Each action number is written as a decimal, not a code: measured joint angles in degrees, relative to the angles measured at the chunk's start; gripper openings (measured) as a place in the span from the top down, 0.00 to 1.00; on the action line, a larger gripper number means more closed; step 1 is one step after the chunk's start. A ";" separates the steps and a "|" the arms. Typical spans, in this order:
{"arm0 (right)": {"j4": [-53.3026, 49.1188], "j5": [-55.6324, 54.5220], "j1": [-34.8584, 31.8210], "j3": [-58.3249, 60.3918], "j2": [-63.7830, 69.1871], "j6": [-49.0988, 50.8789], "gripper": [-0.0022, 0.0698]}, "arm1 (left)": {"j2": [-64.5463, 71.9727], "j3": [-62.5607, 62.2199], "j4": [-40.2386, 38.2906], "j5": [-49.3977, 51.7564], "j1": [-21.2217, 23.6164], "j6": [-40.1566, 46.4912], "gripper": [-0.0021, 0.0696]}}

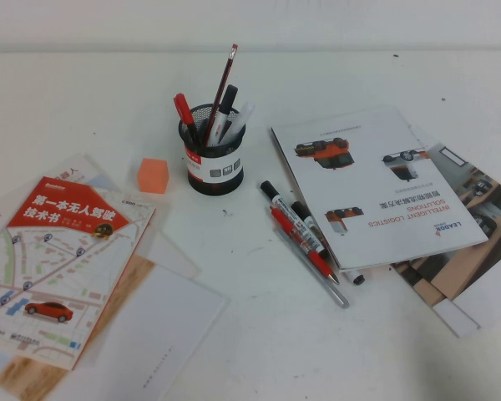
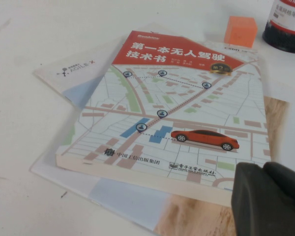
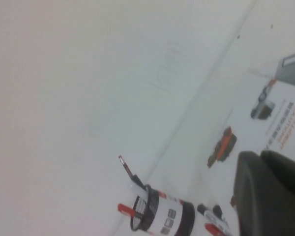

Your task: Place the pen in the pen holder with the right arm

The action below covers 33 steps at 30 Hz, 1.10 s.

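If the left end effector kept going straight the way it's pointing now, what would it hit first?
Most likely the map-cover book, which fills the left wrist view just ahead of the left end effector. Depth is unclear. The right end effector shows only in its own wrist view, facing the pen holder.

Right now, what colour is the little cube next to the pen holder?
Orange. The cube shows best in the high view, on the robot's left of the pen holder.

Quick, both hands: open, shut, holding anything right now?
Left hand: above the street-map book; shut, holding nothing.
Right hand: raised, short of the black wire-mesh pen holder; shut and empty too.
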 joint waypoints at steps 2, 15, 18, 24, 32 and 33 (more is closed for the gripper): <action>1.47 -1.16 0.00 0.00 0.00 -1.88 1.00 | 0.00 0.00 0.00 0.00 0.00 0.00 0.98; -5.35 9.21 0.00 -10.77 4.65 -20.37 1.00 | 0.00 0.00 0.00 0.00 0.00 0.00 0.98; -14.78 16.90 0.00 -19.47 13.83 -23.61 1.00 | 0.00 0.00 0.00 0.00 0.00 0.00 0.98; -31.33 38.17 0.00 -37.53 38.41 -24.80 1.00 | 0.00 0.00 0.00 0.00 0.00 0.00 0.98; -41.74 54.75 5.80 -53.43 66.45 -24.31 1.00 | 0.00 0.00 0.00 0.00 0.00 0.00 0.98; -43.13 55.96 7.88 -55.52 69.51 -23.48 1.00 | 0.00 0.00 0.00 0.00 0.00 0.00 0.98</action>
